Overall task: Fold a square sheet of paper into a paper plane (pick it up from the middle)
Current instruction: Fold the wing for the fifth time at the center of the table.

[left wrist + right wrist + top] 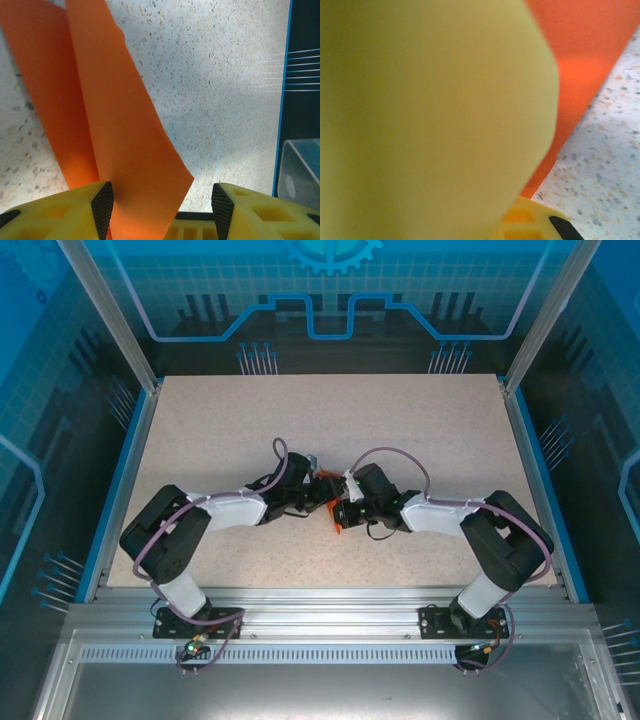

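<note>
Paper (125, 140) sits inside spread left hand (162, 205).

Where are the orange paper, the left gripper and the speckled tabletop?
thin bright orange folded paper (125, 145): left wrist view, on its broad front flap.
yellow-fingered left gripper (162, 201): left wrist view, midway between its open jaws.
speckled beige tabletop (330, 420): top external view, on bare surface beyond the arms.

Square sheet of paper (125, 140): bright orange, plain (darker orange along fold). Desk (215, 90): beige, dark speckles. Left end effector (162, 206): yellow, black pads (102, 205). Rail (282, 100) at 3 o'clock: blue.
</note>
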